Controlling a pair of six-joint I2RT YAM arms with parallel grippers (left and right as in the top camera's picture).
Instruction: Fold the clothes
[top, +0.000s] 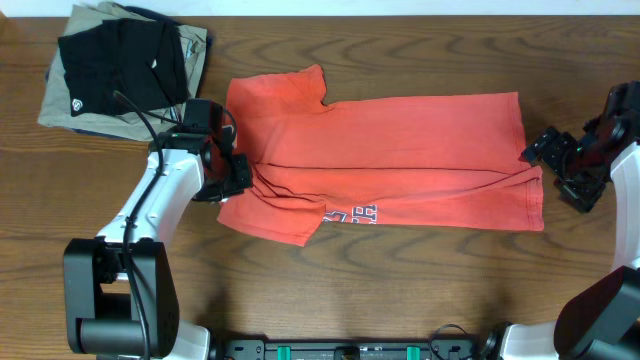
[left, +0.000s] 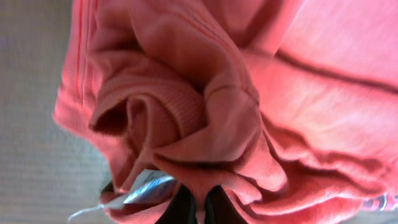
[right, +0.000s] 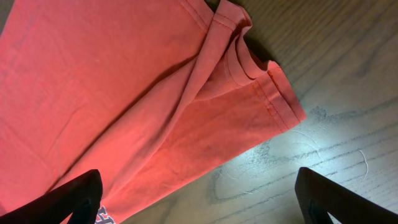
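The red-orange T-shirt (top: 400, 160) lies folded lengthwise across the table, with a bit of white-and-blue lettering (top: 352, 213) showing at its front edge. My left gripper (top: 236, 172) is at the shirt's left end, shut on bunched collar fabric (left: 205, 124). The white neck tag (left: 146, 188) hangs beside the fingers. My right gripper (top: 566, 160) is open and empty just off the shirt's right hem. Its fingers (right: 199, 199) are spread wide above the hem corner (right: 273, 93) and bare wood.
A folded black garment (top: 120, 62) with a small white logo lies on a folded khaki garment (top: 195, 45) at the back left. The wooden table (top: 420, 280) extends in front of the shirt.
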